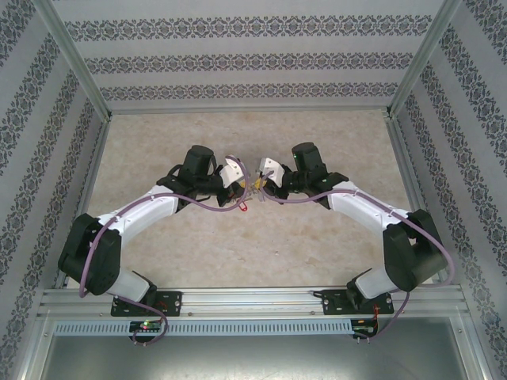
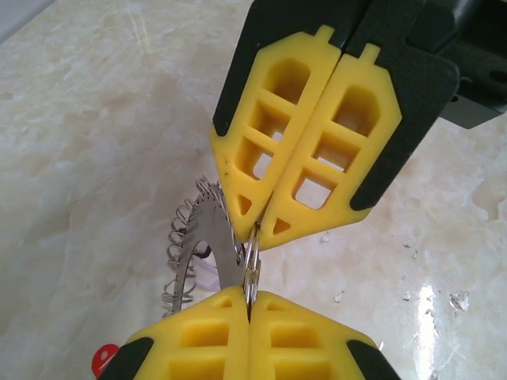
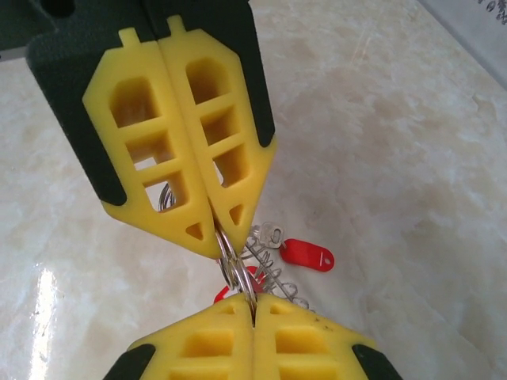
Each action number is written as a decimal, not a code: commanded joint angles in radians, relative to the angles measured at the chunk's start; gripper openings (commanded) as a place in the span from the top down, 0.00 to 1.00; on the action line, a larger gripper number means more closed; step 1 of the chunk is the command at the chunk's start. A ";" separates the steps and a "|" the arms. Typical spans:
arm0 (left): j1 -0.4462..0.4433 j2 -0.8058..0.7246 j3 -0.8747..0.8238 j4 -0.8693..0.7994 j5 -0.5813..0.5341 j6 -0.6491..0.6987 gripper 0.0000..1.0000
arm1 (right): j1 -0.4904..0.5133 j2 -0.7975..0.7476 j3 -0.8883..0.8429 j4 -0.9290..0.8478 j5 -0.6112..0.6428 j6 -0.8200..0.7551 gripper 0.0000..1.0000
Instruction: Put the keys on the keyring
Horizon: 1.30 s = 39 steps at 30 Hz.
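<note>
A: Marble-look table [image 1: 317, 237], papered walls [image 1: 238, 47]. Top: left gripper [image 1: 249, 185] and right gripper [image 1: 261, 184] meet tip to tip, red key [image 1: 243, 207] just beside.
B: Left wrist: both clenched on keyring [image 2: 176, 241] wire; coils left of tips.
A: Right wrist: key right of tips. Probably light, springy, slippery; take the red head.

left tool [image 1: 248, 187] and right tool [image 1: 263, 183], bridged tip-to-tip by the keyring [image 2: 252, 267], block the bench [image 1: 238, 249] centre; surrounding surface passes freely.
</note>
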 commanded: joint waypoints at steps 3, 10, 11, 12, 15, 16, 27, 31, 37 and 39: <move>0.018 -0.047 -0.042 0.126 0.057 -0.067 1.00 | -0.024 -0.012 -0.073 0.316 0.007 0.203 1.00; 0.068 -0.062 -0.114 0.294 0.109 -0.211 1.00 | -0.047 0.012 -0.246 0.845 0.089 0.503 1.00; 0.074 -0.062 -0.122 0.316 0.109 -0.232 1.00 | -0.047 0.017 -0.249 0.863 0.091 0.509 1.00; 0.082 -0.061 -0.134 0.344 0.114 -0.257 1.00 | -0.047 0.017 -0.249 0.866 0.093 0.504 1.00; 0.112 -0.065 -0.166 0.418 0.117 -0.325 1.00 | -0.057 0.017 -0.252 0.859 0.087 0.492 1.00; 0.116 -0.066 -0.164 0.411 0.121 -0.322 1.00 | -0.060 0.015 -0.257 0.860 0.086 0.493 1.00; 0.132 -0.066 -0.212 0.529 0.120 -0.410 1.00 | -0.076 0.043 -0.285 0.934 0.112 0.597 1.00; 0.133 -0.055 -0.196 0.525 0.134 -0.411 1.00 | -0.076 0.041 -0.270 0.910 0.015 0.582 1.00; 0.133 -0.061 -0.162 0.447 0.163 -0.330 1.00 | -0.068 -0.015 -0.170 0.583 -0.142 0.343 0.71; 0.133 -0.062 -0.151 0.417 0.166 -0.310 1.00 | -0.057 -0.023 -0.137 0.468 -0.175 0.255 0.61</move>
